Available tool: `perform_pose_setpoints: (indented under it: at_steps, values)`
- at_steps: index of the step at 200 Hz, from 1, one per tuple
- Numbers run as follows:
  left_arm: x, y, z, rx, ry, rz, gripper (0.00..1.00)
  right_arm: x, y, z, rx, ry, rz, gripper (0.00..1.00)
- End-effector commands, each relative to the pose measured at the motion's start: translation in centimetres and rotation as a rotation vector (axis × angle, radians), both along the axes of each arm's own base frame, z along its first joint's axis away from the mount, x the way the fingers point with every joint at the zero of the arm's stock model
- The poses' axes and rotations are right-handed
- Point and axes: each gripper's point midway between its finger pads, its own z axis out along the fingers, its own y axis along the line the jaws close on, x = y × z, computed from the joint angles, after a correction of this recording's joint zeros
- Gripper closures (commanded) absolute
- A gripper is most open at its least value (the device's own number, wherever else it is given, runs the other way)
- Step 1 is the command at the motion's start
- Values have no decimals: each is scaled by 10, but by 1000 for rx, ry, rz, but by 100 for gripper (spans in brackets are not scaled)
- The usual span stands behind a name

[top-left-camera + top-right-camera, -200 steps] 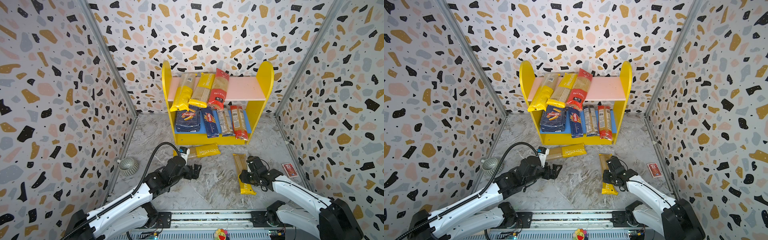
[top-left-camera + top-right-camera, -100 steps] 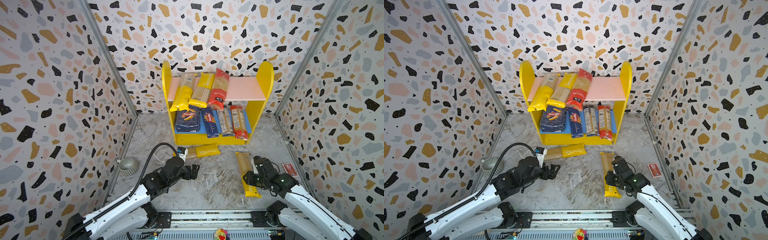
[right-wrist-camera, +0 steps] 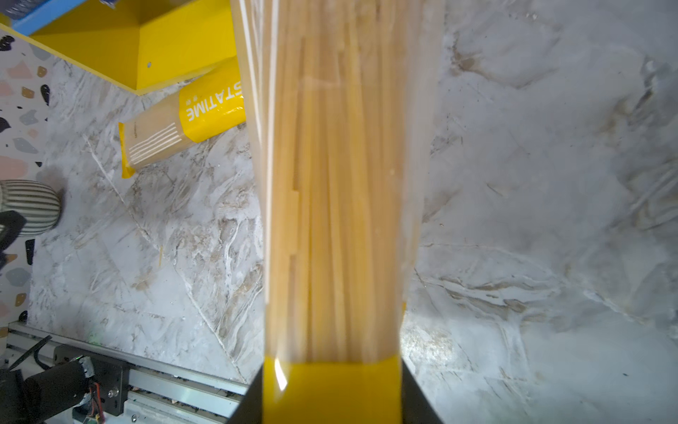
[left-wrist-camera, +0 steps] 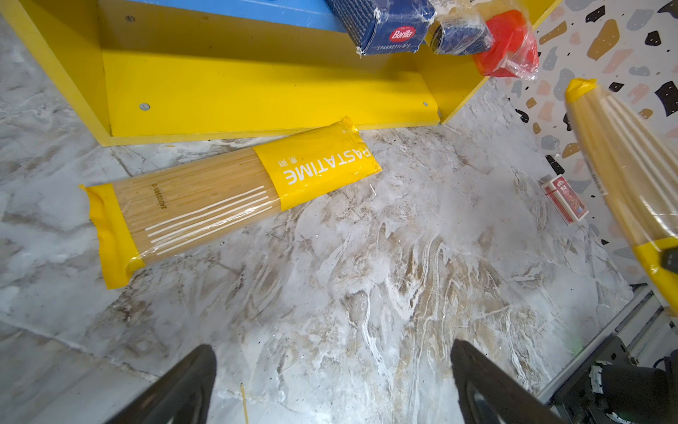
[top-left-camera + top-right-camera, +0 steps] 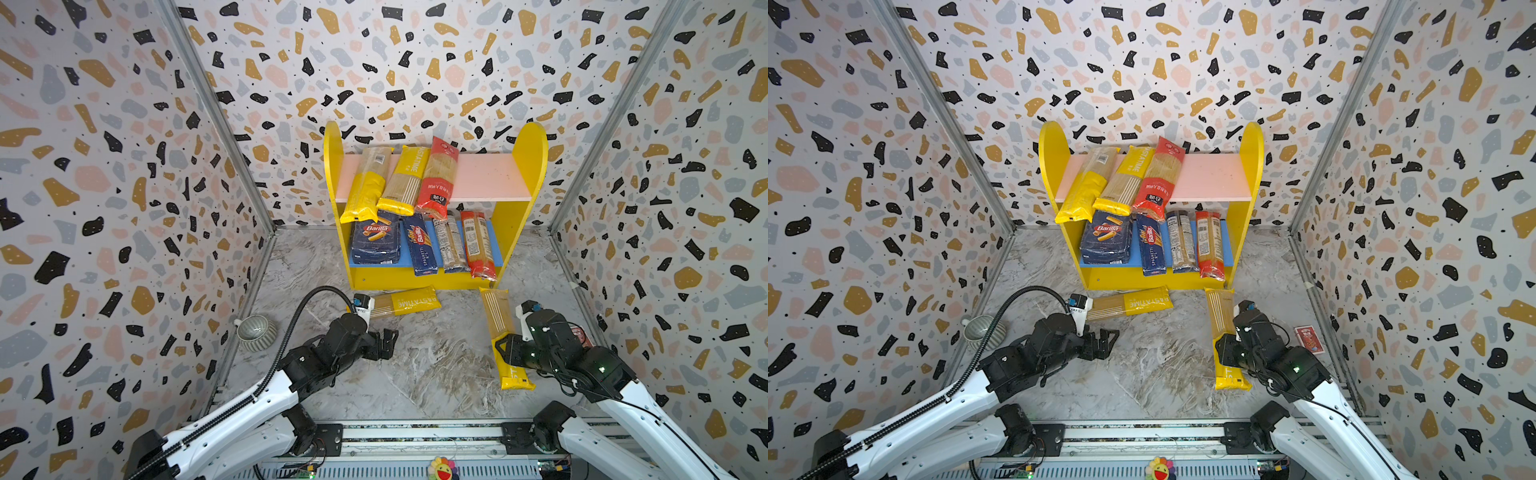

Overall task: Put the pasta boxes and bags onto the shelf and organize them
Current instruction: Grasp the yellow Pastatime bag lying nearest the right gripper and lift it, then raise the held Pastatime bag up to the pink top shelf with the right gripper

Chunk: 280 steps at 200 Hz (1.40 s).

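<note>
Left tool (image 5: 387,343), jaws apart, hovers over open counter (image 5: 436,374); the lying bag (image 5: 401,302) is at its 12 o'clock, just beside the shelf (image 5: 415,282) base. Right tool (image 5: 508,353) clamps the held bag (image 5: 496,316), tip near the shelf's 5 o'clock corner; tool fingertips hidden behind it.

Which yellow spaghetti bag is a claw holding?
The yellow-and-clear spaghetti bag at the right, clamped in the right claw. Another lies free on the floor before the yellow shelf; two more rest on its pink board.
</note>
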Motion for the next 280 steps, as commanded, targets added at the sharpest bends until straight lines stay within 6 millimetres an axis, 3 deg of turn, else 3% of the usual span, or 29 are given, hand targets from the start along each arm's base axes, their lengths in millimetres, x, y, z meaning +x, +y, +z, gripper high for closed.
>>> perform_pose_setpoints:
  at_steps: [1, 54, 184, 256, 280]
  values:
    - [3, -3, 24, -34, -46, 4, 0, 13, 0, 63, 57, -180, -18, 93]
    - [3, -2, 30, -37, -54, 8, 0, 20, 2, 114, 61, -280, 8, 94]
    - [11, -9, 46, -27, -72, 2, 0, 53, 34, 235, 106, -503, 105, 94]
    - [17, -11, 49, 1, -89, 5, 0, 108, 68, 296, 61, -622, 123, 94]
    - [19, -10, 52, 11, -103, 9, 0, 131, 69, 323, 4, -677, 80, 94]
